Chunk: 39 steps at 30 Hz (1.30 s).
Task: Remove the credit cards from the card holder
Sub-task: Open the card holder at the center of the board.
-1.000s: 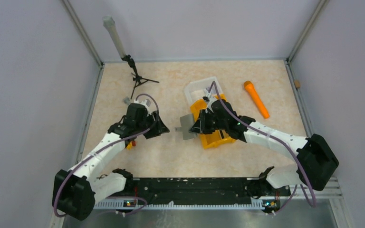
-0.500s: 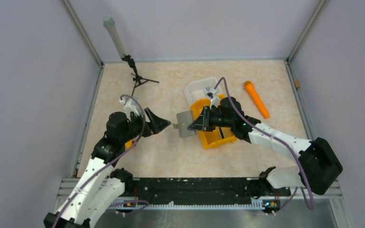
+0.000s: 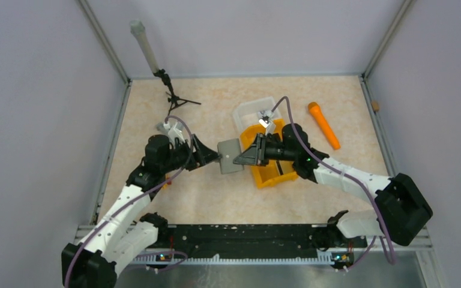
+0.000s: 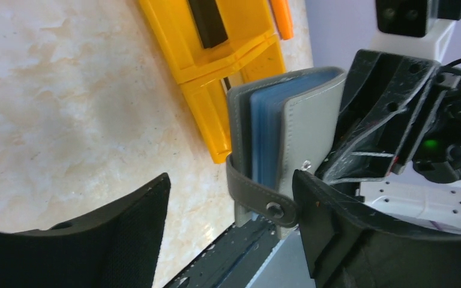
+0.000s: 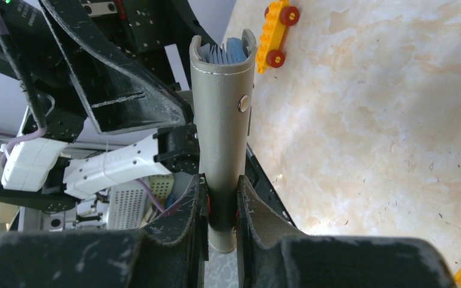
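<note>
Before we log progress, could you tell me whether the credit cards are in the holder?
In: blue credit cards sit between the grey covers of the folded card holder, held by the right gripper.

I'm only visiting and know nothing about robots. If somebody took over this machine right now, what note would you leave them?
Right claw: shut on the flat grey folding card holder, holding it up beside the yellow plastic bin.
Left claw: open around the holder's strap end, gripping nothing.
Light blue plastic credit cards: inside the holder; its grey snap strap looks unfastened.
Done: holder lifted and presented to the left claw.
Left: open the holder, pull out every card.
</note>
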Tool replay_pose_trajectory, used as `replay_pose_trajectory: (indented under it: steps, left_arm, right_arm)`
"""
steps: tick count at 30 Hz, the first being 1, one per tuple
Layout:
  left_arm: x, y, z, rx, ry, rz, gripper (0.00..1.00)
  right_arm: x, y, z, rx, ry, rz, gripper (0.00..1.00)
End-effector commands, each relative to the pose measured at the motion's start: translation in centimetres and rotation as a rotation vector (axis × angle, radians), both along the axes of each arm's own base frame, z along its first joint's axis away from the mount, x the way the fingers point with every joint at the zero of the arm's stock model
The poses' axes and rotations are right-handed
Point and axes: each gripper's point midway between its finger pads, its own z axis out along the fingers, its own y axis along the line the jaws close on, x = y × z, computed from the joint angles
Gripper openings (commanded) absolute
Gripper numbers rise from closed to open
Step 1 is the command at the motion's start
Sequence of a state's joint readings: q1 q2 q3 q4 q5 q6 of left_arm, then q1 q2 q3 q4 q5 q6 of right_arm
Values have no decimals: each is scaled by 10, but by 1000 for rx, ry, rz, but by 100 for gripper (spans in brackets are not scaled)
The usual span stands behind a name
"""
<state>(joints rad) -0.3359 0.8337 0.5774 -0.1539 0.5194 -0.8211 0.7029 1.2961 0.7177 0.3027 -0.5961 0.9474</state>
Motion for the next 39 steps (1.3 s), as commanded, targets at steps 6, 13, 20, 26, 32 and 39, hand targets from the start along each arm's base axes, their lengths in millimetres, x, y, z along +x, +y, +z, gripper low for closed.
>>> replay_pose_trajectory:
  steps: [6,13,20,26,32,39]
  left_arm:
    - [4,1,15,-36,-67,21,33]
    - [3,3,11,-19,-42,27,0]
    - [-4,8,-8,39,3,15,0]
    - [-15,3,-48,33,65,-43,0]
    - [-30,4,-92,84,161,-97,0]
    - [-27,18,-82,169,121,-46,0]
  right_arm:
    - [0,5,21,107,-39,25,0]
    - [3,8,13,100,-22,32,0]
    - [13,12,-58,-82,44,0,42]
    - [8,24,-103,-307,21,4,59]
    - [-2,39,-124,-439,-40,19,64]
    - [-4,41,-128,-519,-76,-8,64]
